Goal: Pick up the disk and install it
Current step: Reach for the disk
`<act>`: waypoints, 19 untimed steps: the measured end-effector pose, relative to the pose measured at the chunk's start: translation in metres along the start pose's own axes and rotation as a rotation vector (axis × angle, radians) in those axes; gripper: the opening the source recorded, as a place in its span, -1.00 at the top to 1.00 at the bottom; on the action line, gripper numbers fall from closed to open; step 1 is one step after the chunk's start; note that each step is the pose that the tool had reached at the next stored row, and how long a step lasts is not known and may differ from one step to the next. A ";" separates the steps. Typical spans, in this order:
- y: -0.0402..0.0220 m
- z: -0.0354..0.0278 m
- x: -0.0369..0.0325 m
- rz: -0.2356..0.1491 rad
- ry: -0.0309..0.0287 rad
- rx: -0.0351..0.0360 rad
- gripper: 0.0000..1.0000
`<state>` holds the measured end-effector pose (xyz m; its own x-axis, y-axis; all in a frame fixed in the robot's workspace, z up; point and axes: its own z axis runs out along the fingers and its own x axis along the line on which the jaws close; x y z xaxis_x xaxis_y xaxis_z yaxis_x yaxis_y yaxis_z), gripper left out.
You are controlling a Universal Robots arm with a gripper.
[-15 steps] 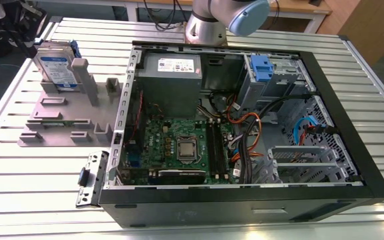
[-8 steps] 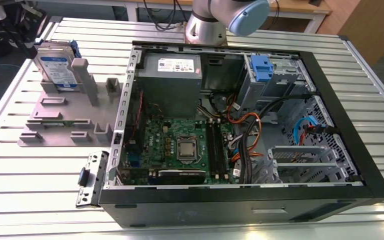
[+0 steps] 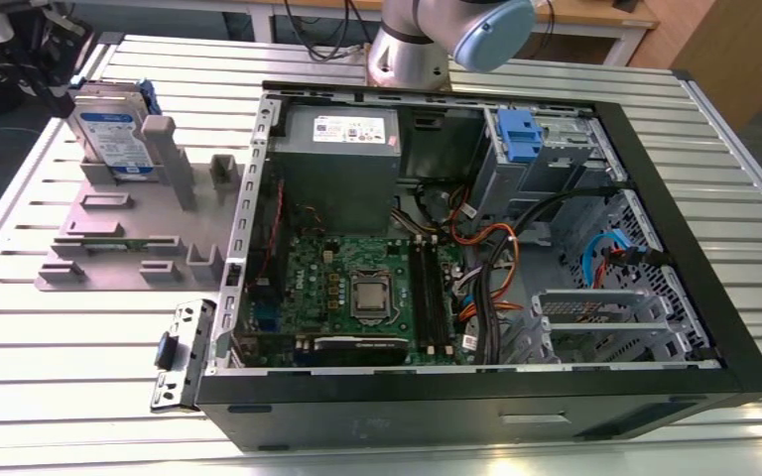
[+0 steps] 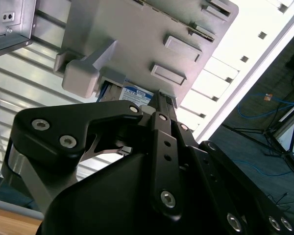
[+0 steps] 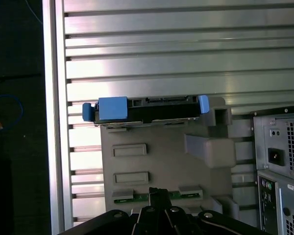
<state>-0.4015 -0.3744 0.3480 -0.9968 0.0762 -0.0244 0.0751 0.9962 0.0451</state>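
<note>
The disk point(image 3: 110, 134) stands on edge in a grey holder point(image 3: 130, 228) on the table, at the exterior view's left. It is silver-grey with a white-and-blue label and a blue caddy frame. In the first wrist view I look down on the disk's top edge point(image 5: 147, 107) with its blue tabs. My gripper point(image 5: 159, 193) hovers just above the disk, its fingers shut with nothing between them. In the second wrist view the gripper point(image 4: 159, 100) points at the holder, and a bit of the disk's label point(image 4: 137, 94) shows behind a grey post.
An open computer case point(image 3: 698, 248) lies at the exterior view's right, with a grey power supply point(image 3: 341, 134), a motherboard point(image 3: 368, 288), cables and another blue caddy point(image 3: 520, 134) in its drive bay. A loose metal bracket point(image 3: 180, 352) lies beside the case. The slatted table's edge point(image 5: 54, 122) runs close to the holder.
</note>
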 end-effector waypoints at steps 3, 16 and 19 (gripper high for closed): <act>0.0000 0.0006 0.0001 0.000 0.0000 0.0000 0.80; -0.0002 0.0037 0.0004 0.000 -0.0001 -0.0001 0.80; -0.0002 0.0047 0.0004 0.000 0.0000 0.0000 0.80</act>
<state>-0.4018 -0.3743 0.3433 -0.9968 0.0763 -0.0244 0.0751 0.9962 0.0451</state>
